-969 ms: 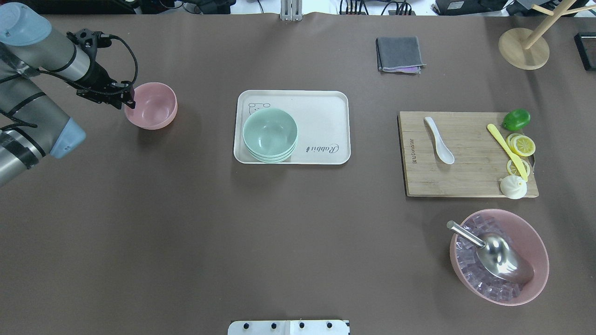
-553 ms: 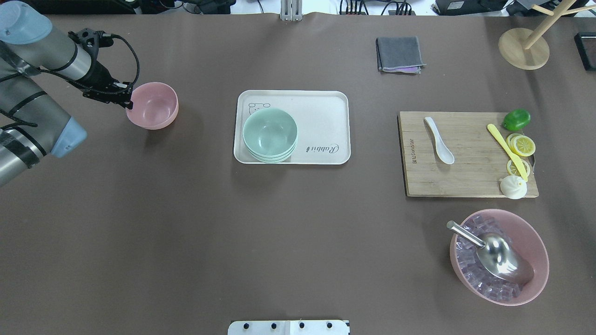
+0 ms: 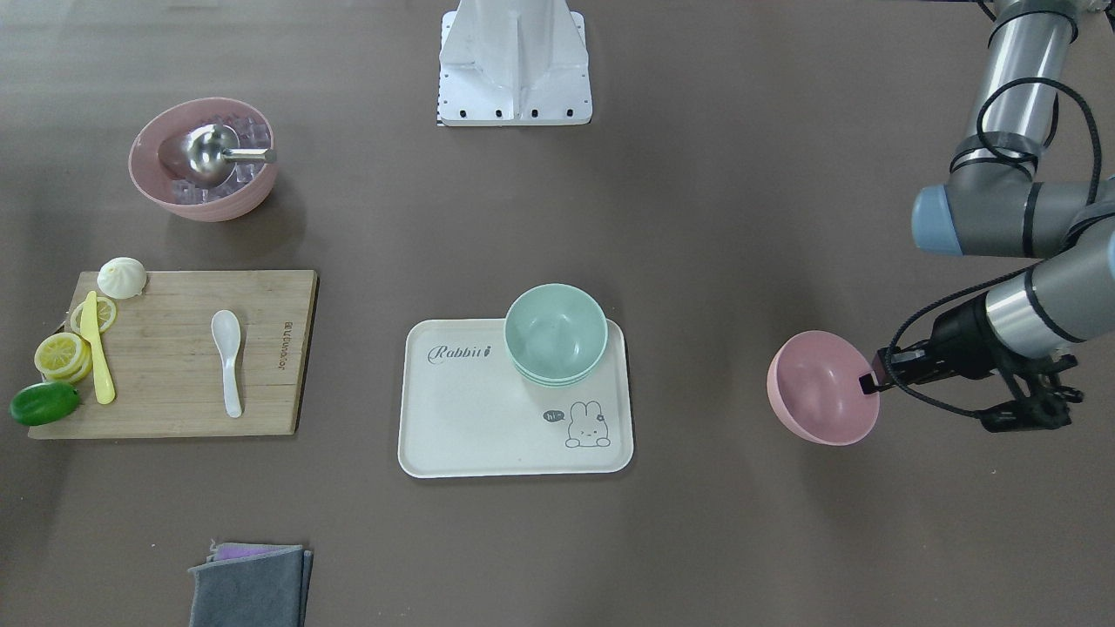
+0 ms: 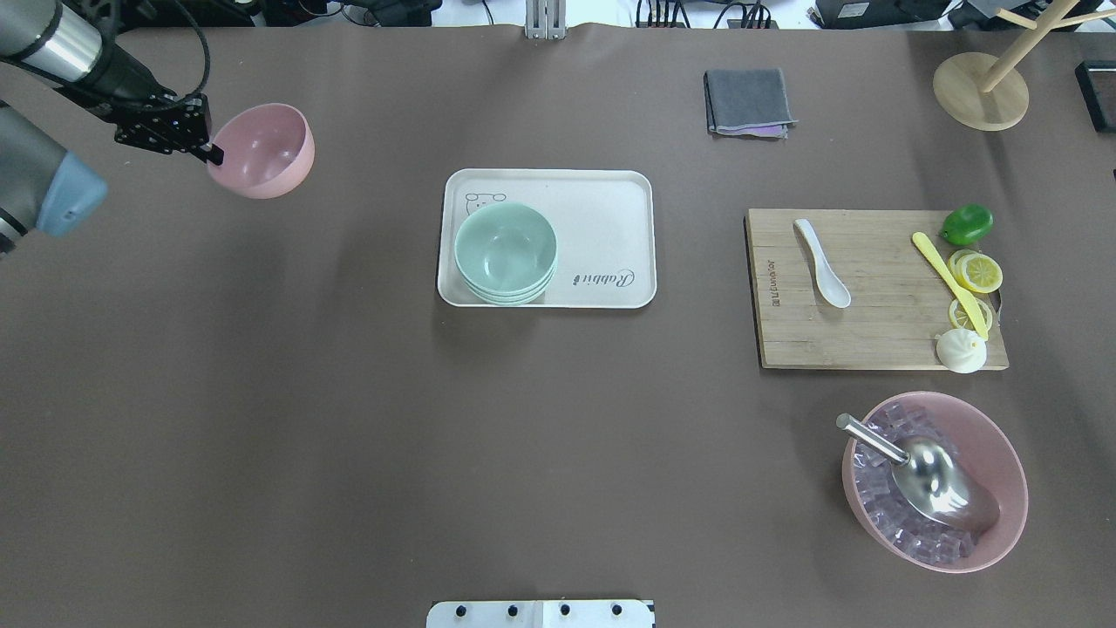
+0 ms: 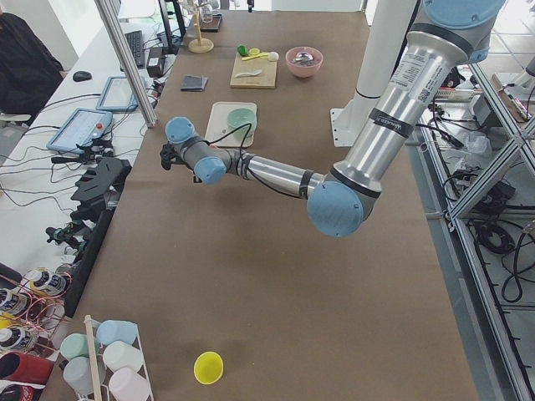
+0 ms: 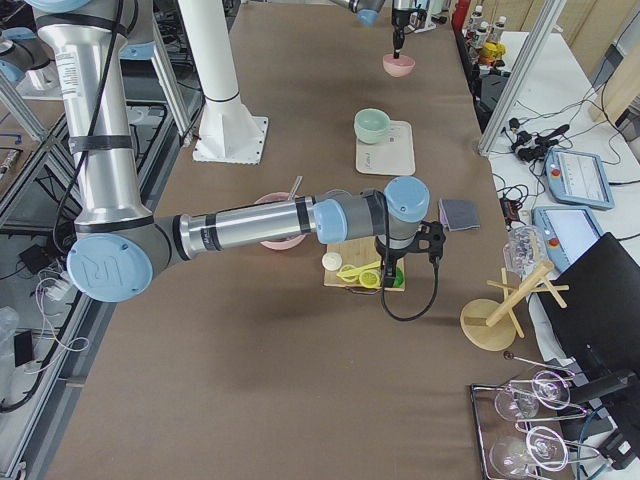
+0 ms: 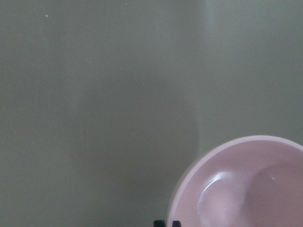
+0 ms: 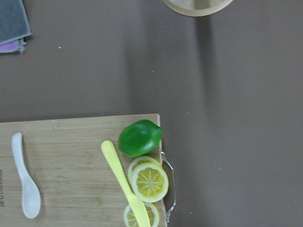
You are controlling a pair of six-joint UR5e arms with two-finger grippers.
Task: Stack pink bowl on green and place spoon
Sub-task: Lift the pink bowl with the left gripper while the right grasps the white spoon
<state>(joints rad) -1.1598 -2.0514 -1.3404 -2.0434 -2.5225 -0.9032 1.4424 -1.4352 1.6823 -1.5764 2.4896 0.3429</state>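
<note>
My left gripper (image 4: 212, 155) is shut on the left rim of the small pink bowl (image 4: 261, 150) and holds it tilted above the table, far left of the tray. The bowl also shows in the front view (image 3: 823, 387) and in the left wrist view (image 7: 246, 189). A stack of green bowls (image 4: 506, 253) stands on the white tray (image 4: 610, 201). The white spoon (image 4: 822, 263) lies on the wooden cutting board (image 4: 881, 336), and shows in the right wrist view (image 8: 26, 189). My right gripper shows only in the right exterior view (image 6: 386, 268), above the board; I cannot tell its state.
A large pink bowl of ice cubes with a metal scoop (image 4: 935, 480) sits near right. A lime (image 4: 966, 224), lemon slices, a yellow knife (image 4: 950, 283) and a bun (image 4: 961, 351) are on the board's right side. A grey cloth (image 4: 748, 101) and a wooden stand (image 4: 981, 91) lie at the back.
My left gripper has lifted the pink bowl off the table and carried it up and toward the far left; the bowl is now tilted. No other object has moved.
</note>
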